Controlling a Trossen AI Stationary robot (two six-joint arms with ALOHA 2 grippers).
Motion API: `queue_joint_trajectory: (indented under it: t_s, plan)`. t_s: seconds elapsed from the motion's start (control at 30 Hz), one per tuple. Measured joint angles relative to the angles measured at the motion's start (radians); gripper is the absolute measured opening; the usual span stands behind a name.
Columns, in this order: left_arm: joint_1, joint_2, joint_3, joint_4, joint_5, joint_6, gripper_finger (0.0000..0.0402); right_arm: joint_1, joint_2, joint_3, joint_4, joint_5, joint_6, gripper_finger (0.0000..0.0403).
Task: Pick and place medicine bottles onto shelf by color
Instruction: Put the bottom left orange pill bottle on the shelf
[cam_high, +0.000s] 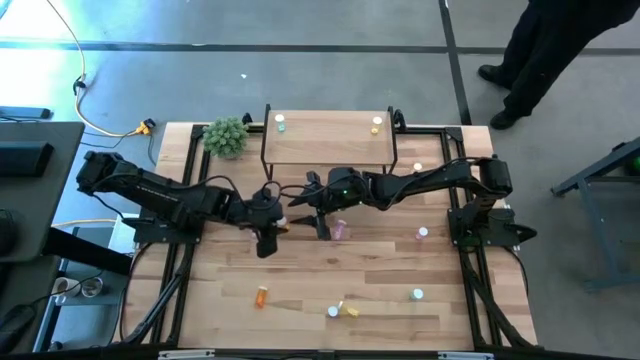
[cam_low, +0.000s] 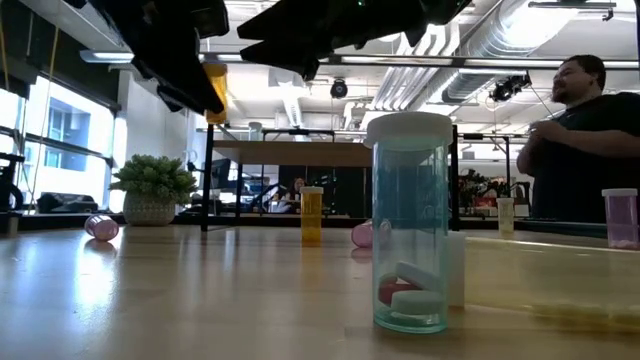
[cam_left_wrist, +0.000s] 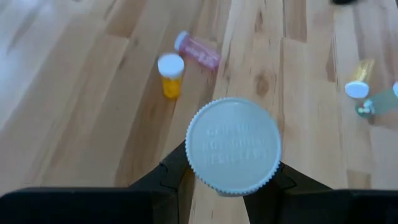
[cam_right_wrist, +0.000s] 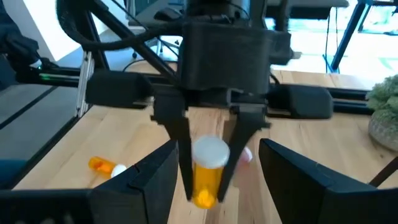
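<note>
Seen from above: left end effector (cam_high: 266, 240) clamped on an orange bottle (cam_right_wrist: 207, 172) mid-desk, right end effector (cam_high: 320, 222) spread empty just beside it, collision risk; shelf (cam_high: 330, 139) at far edge. At desk level: light-wood desk (cam_low: 200, 300), person (cam_low: 575, 140) beyond. Through left wrist: white cap (cam_left_wrist: 234, 145) pinched, slip possible.

The only lettering stands on the white cap (cam_left_wrist: 234, 147) of the bottle that is held between the left gripper's fingers (cam_left_wrist: 163, 180). It is raised text in three short lines, moulded in the plastic of the cap itself. The letters are too blurred to read. On the other bottles and on the table no text can be made out.
</note>
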Motion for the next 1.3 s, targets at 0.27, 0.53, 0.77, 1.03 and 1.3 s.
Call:
queue_joint_trajectory:
  t_s: [0.27, 0.53, 0.77, 1.03, 1.3]
  plan:
    - [0.032, 0.000, 0.000, 0.036, 0.012, 0.036, 0.0097, -0.007, 0.000, 0.000, 0.009, 0.000, 0.002, 0.0216]
    - [0.062, 0.000, 0.056, -0.005, 0.012, 0.082, 0.0097, -0.017, 0.000, 0.000, 0.020, 0.000, 0.002, 0.0216]
    - [0.077, 0.000, 0.081, -0.056, 0.013, 0.093, 0.0097, -0.034, 0.000, 0.000, 0.022, 0.001, 0.002, 0.0216]
    - [0.104, 0.017, 0.128, -0.053, 0.022, 0.132, 0.0097, -0.034, 0.000, 0.000, 0.031, 0.003, -0.005, 0.0216]
    - [0.103, 0.104, 0.203, -0.133, 0.014, 0.159, 0.0097, -0.034, 0.000, -0.003, 0.032, -0.001, -0.006, 0.0216]
